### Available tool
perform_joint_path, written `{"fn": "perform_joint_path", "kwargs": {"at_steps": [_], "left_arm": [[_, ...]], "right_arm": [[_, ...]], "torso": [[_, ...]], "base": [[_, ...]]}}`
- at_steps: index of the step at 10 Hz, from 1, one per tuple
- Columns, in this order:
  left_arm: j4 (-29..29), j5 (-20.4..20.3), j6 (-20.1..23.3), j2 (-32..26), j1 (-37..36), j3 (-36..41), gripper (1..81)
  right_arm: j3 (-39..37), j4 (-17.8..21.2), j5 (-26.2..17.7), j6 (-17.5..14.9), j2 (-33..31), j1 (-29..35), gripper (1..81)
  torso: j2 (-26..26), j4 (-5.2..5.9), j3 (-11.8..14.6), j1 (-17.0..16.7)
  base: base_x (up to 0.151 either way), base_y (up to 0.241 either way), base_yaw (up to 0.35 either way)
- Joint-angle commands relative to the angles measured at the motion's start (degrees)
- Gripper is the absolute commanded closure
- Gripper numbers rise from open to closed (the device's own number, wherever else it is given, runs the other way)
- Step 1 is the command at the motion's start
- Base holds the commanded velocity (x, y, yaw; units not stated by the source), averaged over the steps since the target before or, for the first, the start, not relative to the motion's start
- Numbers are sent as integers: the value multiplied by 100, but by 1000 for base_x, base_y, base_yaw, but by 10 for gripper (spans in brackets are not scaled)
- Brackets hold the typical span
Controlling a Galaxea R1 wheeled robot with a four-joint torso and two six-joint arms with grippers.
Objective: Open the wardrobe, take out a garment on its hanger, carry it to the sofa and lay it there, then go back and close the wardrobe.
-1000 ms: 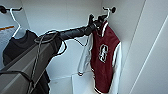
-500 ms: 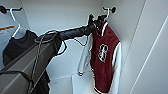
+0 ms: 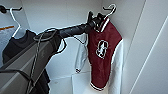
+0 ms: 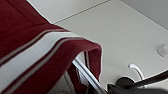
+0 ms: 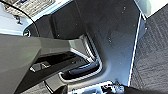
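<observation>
We see our left pincer (image 3: 96,22) at the jacket (image 3: 103,55) collar, clamped on the hanger (image 3: 110,10) just under its hook. The jacket hangs inside the open wardrobe (image 3: 62,15), toward 1 o'clock, maroon body facing us, white emblem showing, white sleeves drooping. A black T-shirt (image 3: 17,46) hangs at 9 o'clock.

A black T-shirt (image 3: 17,46) hangs left of the garment (image 3: 102,55), with open wardrobe (image 3: 62,22) space between.
</observation>
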Motion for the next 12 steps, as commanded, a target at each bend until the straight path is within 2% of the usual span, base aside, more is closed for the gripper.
{"fn": "perform_joint_path", "kwargs": {"at_steps": [1,3,4,7,8,9,10,11,12], "left_arm": [[261,-490,119,-180,-1357,133,811],[305,-525,101,-489,-1322,582,811],[470,-534,109,-733,-1269,992,811],[1211,-508,101,-998,-1173,1381,811],[1289,-464,101,-1042,-1173,1504,811],[1325,-446,101,-1034,-1173,1531,811],[1403,-420,101,-990,-1173,1540,811],[1491,-360,101,-946,-1173,1540,811],[1536,-175,101,-885,-1173,1513,811]], "right_arm": [[49,-18,-355,-48,100,102,10],[49,-18,-346,-48,100,111,10],[49,-18,-338,-48,100,111,10],[49,-18,-302,-39,47,155,10],[75,0,-285,-39,-13,146,10],[76,0,-276,-39,-41,146,10],[85,-26,-276,-39,-41,155,10],[85,-26,-276,-39,-49,155,10],[85,-43,-267,-39,-49,181,10]], "torso": [[0,0,0,0],[2,0,0,0],[2,0,0,0],[2,0,-2,0],[2,386,-2,0],[2,550,-2,0],[2,585,-2,0],[2,699,-2,2],[4,874,-2,2]], "base": [[0,0,0],[0,0,0],[0,0,0],[0,0,0],[0,0,0],[0,0,0],[0,0,0],[0,0,0],[0,0,0]]}}
